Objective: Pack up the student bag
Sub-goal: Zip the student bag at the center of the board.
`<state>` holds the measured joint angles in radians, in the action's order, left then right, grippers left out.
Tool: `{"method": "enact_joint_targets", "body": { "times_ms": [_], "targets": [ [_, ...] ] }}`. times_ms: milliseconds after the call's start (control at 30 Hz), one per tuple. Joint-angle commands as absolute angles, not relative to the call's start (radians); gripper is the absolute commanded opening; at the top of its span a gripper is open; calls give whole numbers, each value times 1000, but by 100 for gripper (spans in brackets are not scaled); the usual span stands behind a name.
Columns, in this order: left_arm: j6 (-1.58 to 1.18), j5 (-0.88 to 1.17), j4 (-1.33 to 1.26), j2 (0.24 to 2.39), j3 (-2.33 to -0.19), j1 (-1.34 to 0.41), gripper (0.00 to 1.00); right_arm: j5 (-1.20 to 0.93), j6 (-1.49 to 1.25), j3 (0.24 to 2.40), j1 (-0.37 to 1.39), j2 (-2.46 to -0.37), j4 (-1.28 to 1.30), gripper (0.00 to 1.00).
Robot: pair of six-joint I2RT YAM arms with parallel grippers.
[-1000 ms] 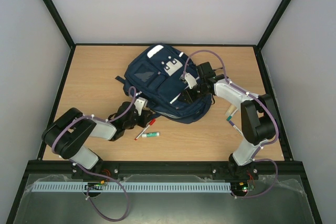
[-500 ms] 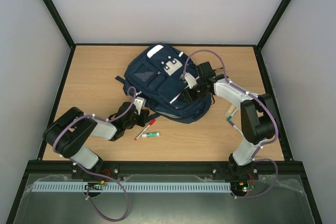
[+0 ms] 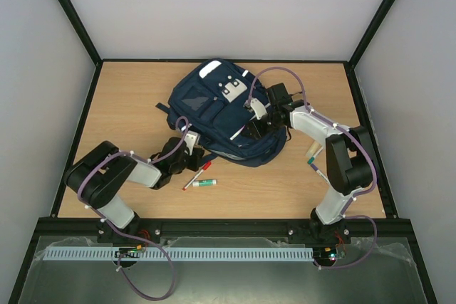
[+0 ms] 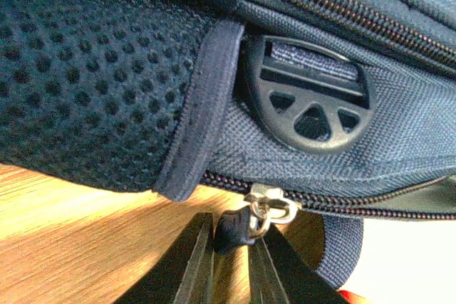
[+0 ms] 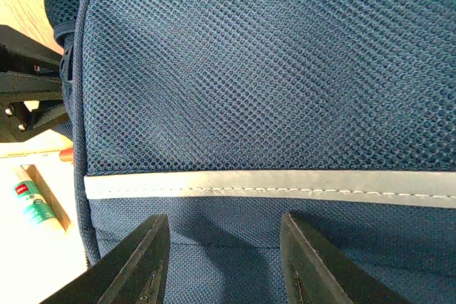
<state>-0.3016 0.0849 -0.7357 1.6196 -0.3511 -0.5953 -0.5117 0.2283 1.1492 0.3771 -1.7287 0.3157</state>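
Observation:
The navy-blue student bag (image 3: 221, 108) lies flat in the middle of the table, front pocket up. My left gripper (image 3: 195, 157) is at the bag's near left edge. In the left wrist view it (image 4: 231, 265) is shut on the dark zipper pull (image 4: 234, 231), which hangs from a metal slider (image 4: 269, 201) on the bag's zipper. My right gripper (image 3: 255, 126) rests on the bag's right side. In the right wrist view it (image 5: 224, 258) is open, with its fingers (image 5: 149, 254) against the blue fabric just below a white reflective strip (image 5: 271, 184).
A red marker (image 3: 198, 174) and a glue stick (image 3: 204, 184) lie on the table in front of the bag. Another marker (image 3: 312, 154) lies to the right, beside the right arm. The glue stick also shows in the right wrist view (image 5: 32, 203).
My left arm's elbow has shifted slightly to the right while its gripper stays at the bag's near left edge. The right arm and the bag have not visibly moved.

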Motion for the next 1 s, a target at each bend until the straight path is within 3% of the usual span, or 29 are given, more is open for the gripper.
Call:
{"method": "enact_joint_targets", "body": {
  "times_ms": [0, 200, 467, 667, 967],
  "targets": [
    [-278, 53, -781, 1624, -368, -608, 15, -403, 241, 1117, 374, -1818, 347, 45],
    [-261, -40, -699, 1555, -362, -652, 3, -396, 241, 1117, 375, -1825, 349, 44],
    [-294, 36, -383, 1435, -404, -684, 2, -382, 231, 1130, 375, -1850, 359, 44],
    [-322, 145, -325, 1453, -431, -707, 2, -377, 229, 1134, 374, -1853, 364, 44],
    [-329, 142, -276, 1561, -566, -789, 2, -371, 229, 1134, 374, -1856, 369, 44]
  ]
}}
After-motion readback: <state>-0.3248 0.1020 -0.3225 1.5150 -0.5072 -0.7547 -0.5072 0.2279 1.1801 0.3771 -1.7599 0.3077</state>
